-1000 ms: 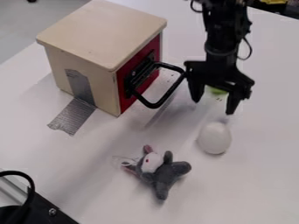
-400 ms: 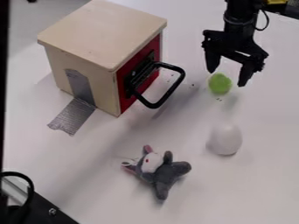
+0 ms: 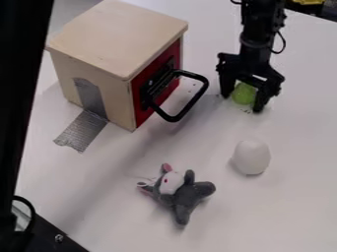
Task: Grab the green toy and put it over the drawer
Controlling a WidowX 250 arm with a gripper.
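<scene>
Gripper [image 3: 242, 103]: lowered toward 7 o'clock since the preceding frame, from above to around the green toy [image 3: 244, 93]; matte black, angular, bracket-shaped; set at 2 o'clock from centre.
Dark band [image 3: 16, 98]: widened along the edge at 9 o'clock since the same frame; black, straight-sided, tapering toward 7 o'clock.
Fingers: parted in a released state, one to either side of the toy; contact with its surface, cannot tell.
Green toy: rounded, bright lime; placed on the white table [image 3: 303, 197], between the fingers and apart from the drawer box [image 3: 118, 39].
Drawer box: pale, wood-like, boxy, with overhanging lid and flat red front [image 3: 172, 83]; set at 11 o'clock.
Handle [image 3: 191, 106]: smooth black loop with rounded corners, projecting from the red front toward 4 o'clock.
Tape [image 3: 82, 130]: silvery, wrinkled, ragged-ended; bonded to box side and table at 9 o'clock.
White object [image 3: 251, 157]: smooth, egg-shaped; resting at 4 o'clock.
Plush mouse [image 3: 187, 197]: fuzzy grey, with white face, pink-lined ears and stubby limbs; lying at 6 o'clock.
</scene>
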